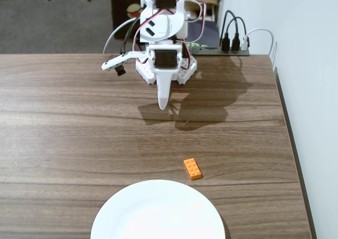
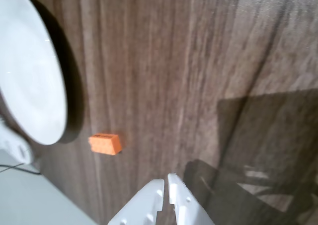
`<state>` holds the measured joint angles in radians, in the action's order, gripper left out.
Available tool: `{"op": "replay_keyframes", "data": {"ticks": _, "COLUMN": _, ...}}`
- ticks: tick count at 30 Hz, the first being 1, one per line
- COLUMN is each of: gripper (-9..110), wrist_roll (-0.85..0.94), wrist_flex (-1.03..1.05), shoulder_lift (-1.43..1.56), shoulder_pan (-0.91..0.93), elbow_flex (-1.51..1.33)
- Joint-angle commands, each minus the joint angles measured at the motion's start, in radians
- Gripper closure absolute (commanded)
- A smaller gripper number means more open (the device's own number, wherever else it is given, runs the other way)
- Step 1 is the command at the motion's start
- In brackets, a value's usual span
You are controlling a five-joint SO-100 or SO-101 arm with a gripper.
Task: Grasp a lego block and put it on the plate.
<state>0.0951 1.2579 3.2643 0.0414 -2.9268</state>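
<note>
1. The bench (image 1: 63,123), dark wood grain, fills most of the fixed view; its right edge runs beside a pale wall, its far edge lies just behind the arm's base, and a wide stretch of bare wood lies between the arm and the near things.
2. The plate (image 1: 157,210), white and round, sits at the near edge of the fixed view, cut off by the bottom of the picture. The wrist view shows it (image 2: 30,71) at the left border, with a dark shadow along its rim.
3. The arm (image 1: 165,28), white with red and black wires, stands at the far middle of the bench, casting a shadow to its right. A power strip (image 1: 232,48) with plugs lies behind it, seen only in the fixed view.
4. The pincer (image 1: 164,106) points down toward the bench, holding nothing. In the wrist view its two white tips (image 2: 165,183) are pressed nearly together.
5. The lego block (image 1: 192,169), orange, lies flat on the bench, near the plate's right rim but apart from it. In the wrist view it (image 2: 105,144) sits between plate and pincer tips, touching neither.
</note>
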Motion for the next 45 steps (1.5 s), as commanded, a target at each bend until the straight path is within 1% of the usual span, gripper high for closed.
{"op": "replay_keyframes", "data": {"ticks": 1, "gripper": 101, "wrist_roll": 0.006, "wrist_flex": -0.04, "shoulder_lift": -0.071, "shoulder_pan": 0.014, "elbow_flex": 0.021}}
{"op": "replay_keyframes", "data": {"ticks": 7, "gripper": 101, "wrist_roll": -0.002, "wrist_flex": -0.166, "shoulder_lift": -0.287, "shoulder_pan": 0.014, "elbow_flex": 0.095}}
{"op": "replay_keyframes", "data": {"ticks": 11, "gripper": 101, "wrist_roll": 0.005, "wrist_flex": -0.215, "shoulder_lift": -0.396, "shoulder_pan": 0.017, "elbow_flex": 0.161}}
{"op": "replay_keyframes", "data": {"ticks": 15, "gripper": 101, "wrist_roll": 0.008, "wrist_flex": -0.227, "shoulder_lift": -0.495, "shoulder_pan": 0.003, "elbow_flex": 0.238}}
{"op": "replay_keyframes", "data": {"ticks": 25, "gripper": 101, "wrist_roll": 0.087, "wrist_flex": -0.256, "shoulder_lift": -0.784, "shoulder_pan": -0.061, "elbow_flex": 0.41}}
{"op": "replay_keyframes", "data": {"ticks": 27, "gripper": 101, "wrist_roll": 0.169, "wrist_flex": -0.281, "shoulder_lift": -0.847, "shoulder_pan": -0.061, "elbow_flex": 0.44}}
{"op": "replay_keyframes", "data": {"ticks": 31, "gripper": 101, "wrist_roll": 0.434, "wrist_flex": -0.313, "shoulder_lift": -0.973, "shoulder_pan": -0.069, "elbow_flex": 0.511}}
{"op": "replay_keyframes", "data": {"ticks": 38, "gripper": 101, "wrist_roll": 0.721, "wrist_flex": -0.325, "shoulder_lift": -1.163, "shoulder_pan": -0.038, "elbow_flex": 0.664}}
{"op": "replay_keyframes", "data": {"ticks": 45, "gripper": 101, "wrist_roll": 1.019, "wrist_flex": -0.279, "shoulder_lift": -1.285, "shoulder_pan": -0.032, "elbow_flex": 0.81}}
